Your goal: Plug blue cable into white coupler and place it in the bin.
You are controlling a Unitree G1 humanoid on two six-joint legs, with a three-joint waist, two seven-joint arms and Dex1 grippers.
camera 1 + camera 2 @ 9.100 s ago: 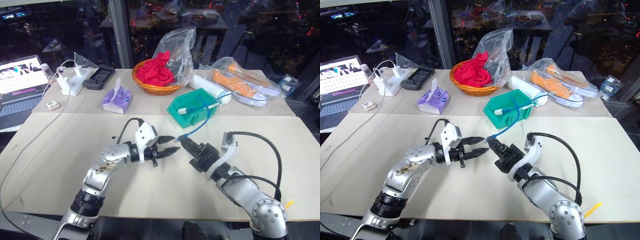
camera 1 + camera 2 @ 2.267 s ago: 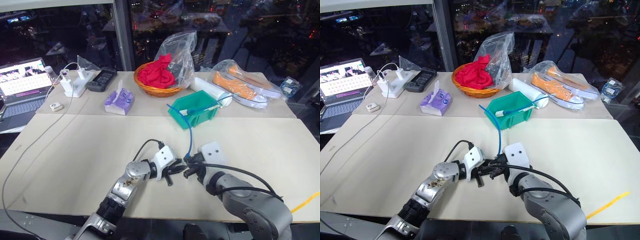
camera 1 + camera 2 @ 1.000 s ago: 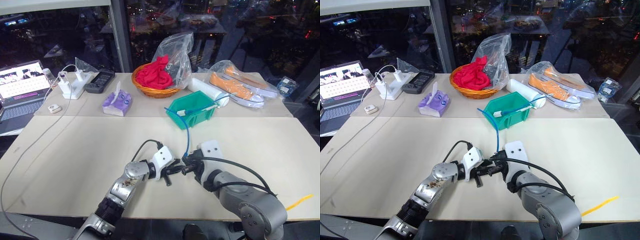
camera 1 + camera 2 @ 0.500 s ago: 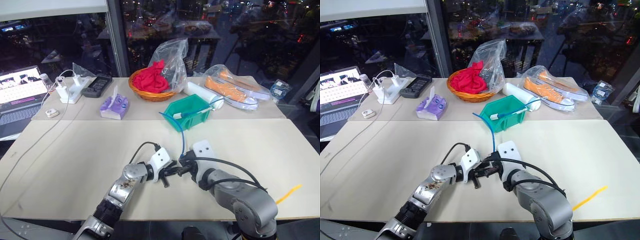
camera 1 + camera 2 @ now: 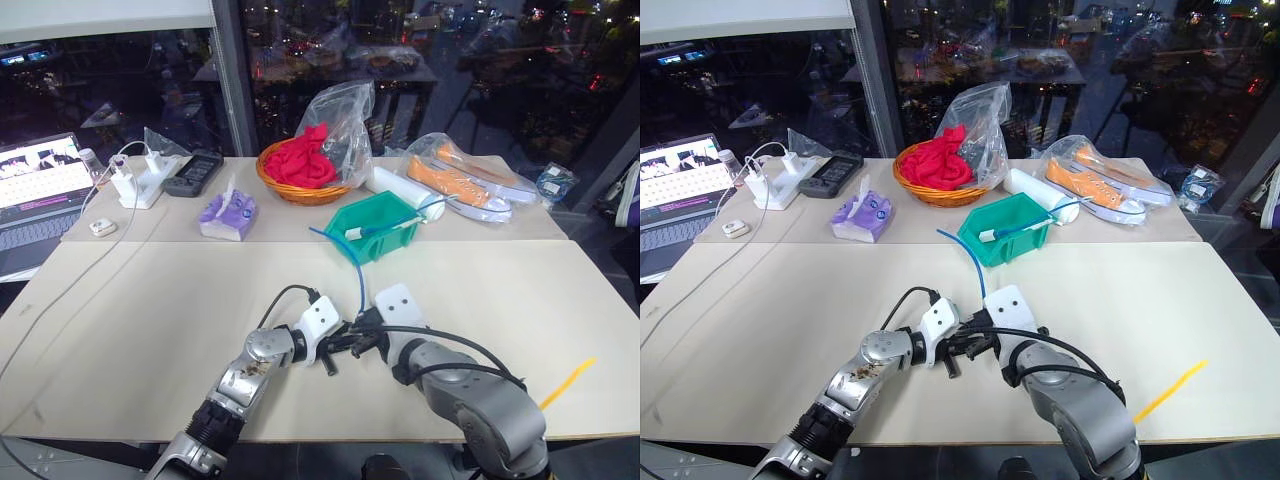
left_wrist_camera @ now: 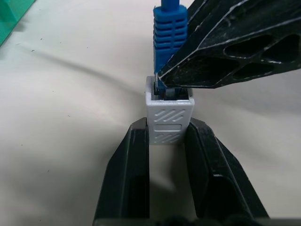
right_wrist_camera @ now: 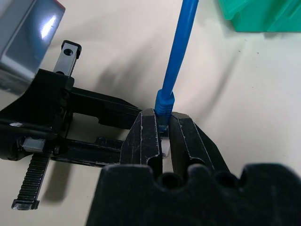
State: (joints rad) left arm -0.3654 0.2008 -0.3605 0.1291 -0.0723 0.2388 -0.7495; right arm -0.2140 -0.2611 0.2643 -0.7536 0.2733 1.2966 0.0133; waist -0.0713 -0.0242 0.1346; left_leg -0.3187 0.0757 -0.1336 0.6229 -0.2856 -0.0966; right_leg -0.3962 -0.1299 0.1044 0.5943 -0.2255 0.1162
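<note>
Since nine seconds ago, both grippers, already close together, have drawn back to meet above the near part of the beige table (image 5: 150, 300), and the blue cable (image 5: 360, 272), then slack from the bin to the right gripper, now rises in an arc between them. The left gripper (image 6: 168, 136) clamps the white coupler (image 6: 168, 117) between its two black fingers (image 6: 129, 174), socket facing away from the wrist. The right gripper (image 7: 162, 125) is pinched tight on the cable's blue strain-relief boot (image 6: 168, 28), with the plug tip set in the mouth of the coupler; whether it is fully seated cannot be told. From there the cable runs up and back to its free end, in the air just left of the teal-green bin (image 5: 385, 222). Behind the bin stand an orange wicker basket (image 5: 300, 185) holding red cloth and a bagged pair of orange shoes (image 5: 470, 185).
</note>
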